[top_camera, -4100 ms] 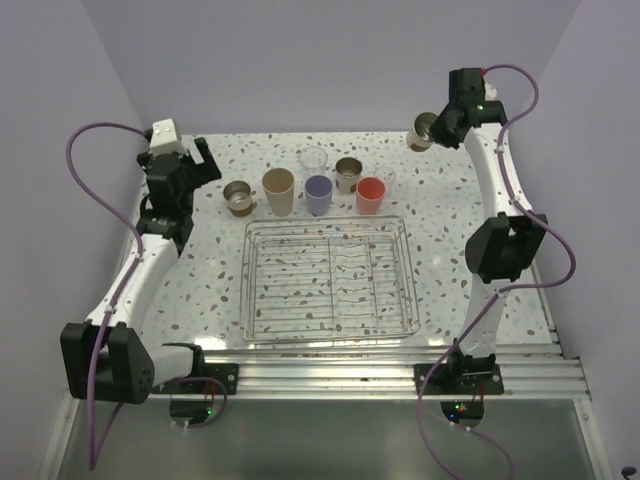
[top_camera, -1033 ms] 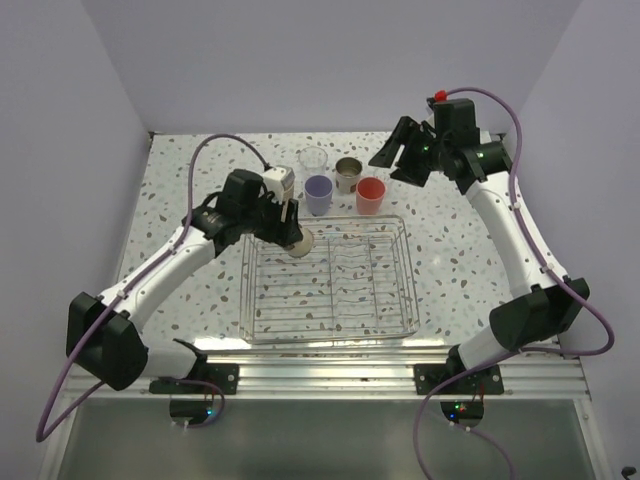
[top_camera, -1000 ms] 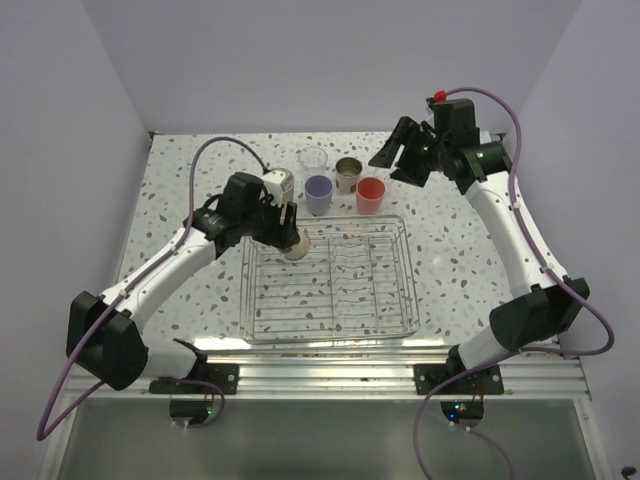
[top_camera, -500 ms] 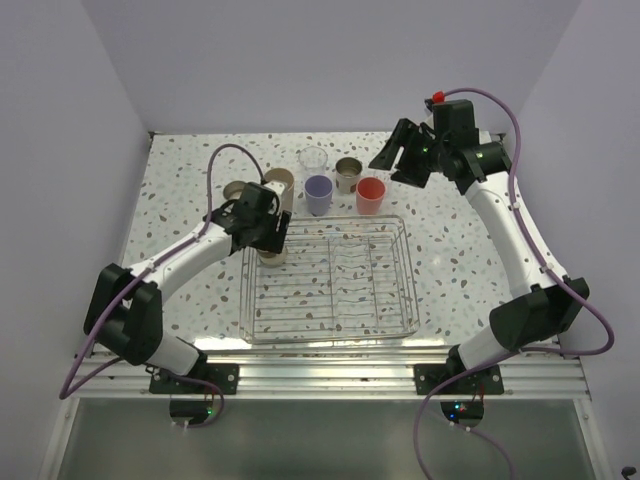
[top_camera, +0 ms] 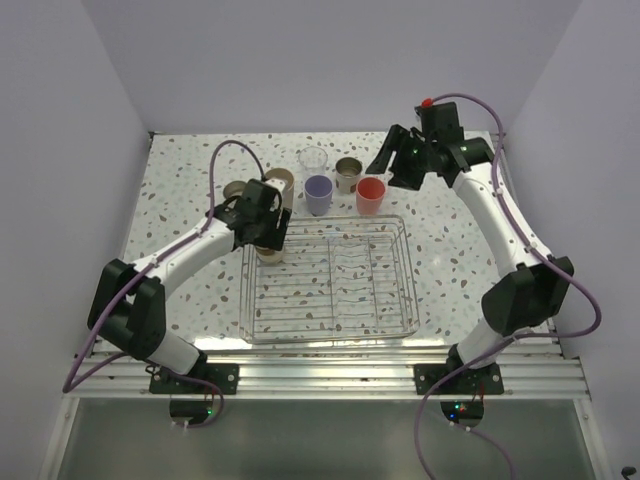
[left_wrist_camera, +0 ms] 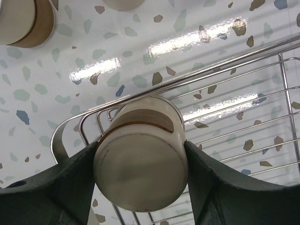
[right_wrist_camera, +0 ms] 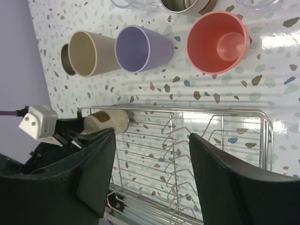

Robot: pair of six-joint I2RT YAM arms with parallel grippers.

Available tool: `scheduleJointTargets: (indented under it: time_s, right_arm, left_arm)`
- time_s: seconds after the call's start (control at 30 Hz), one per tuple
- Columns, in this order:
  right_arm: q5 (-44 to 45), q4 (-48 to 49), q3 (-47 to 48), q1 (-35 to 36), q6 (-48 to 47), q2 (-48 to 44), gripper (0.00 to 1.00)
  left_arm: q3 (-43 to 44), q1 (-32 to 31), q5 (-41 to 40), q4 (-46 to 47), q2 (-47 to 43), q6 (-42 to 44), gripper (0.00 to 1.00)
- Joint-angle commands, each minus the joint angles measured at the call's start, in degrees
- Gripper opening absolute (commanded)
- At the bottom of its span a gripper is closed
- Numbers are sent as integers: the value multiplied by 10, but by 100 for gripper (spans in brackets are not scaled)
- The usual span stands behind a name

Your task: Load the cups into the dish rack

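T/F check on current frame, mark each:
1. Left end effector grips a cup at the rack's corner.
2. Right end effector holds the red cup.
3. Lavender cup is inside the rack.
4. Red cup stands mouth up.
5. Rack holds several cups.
1. True. The left end effector is closed on a brown-banded cup at the far-left corner of the dish rack.
2. False. The right end effector is open and empty; the red cup stands on the table.
3. False. The lavender cup is on the table beyond the rack's far edge, between the tan cup and the red one.
4. True.
5. False. Only the gripped cup is there.
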Motion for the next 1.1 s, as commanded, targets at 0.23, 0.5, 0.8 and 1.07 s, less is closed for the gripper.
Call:
scheduleJointTargets:
  time_s: [0.23,0.5,0.8,1.07]
  right_arm:
    - [96,-43,82,0,-56,95,68]
    - [136,-80,136,-7,-66,174,68]
    - [162,-54,121,-7,-61,227,65]
    - [174,-23,129,-6,-49,280,54]
  left_arm:
    - [81,2,-21,-39,-19,1,87]
    - [131,2,-21,-63,-24,1,93]
    - [187,2,-26,-85,-27,1,93]
    - [194,2,-20,-95,-29,3,93]
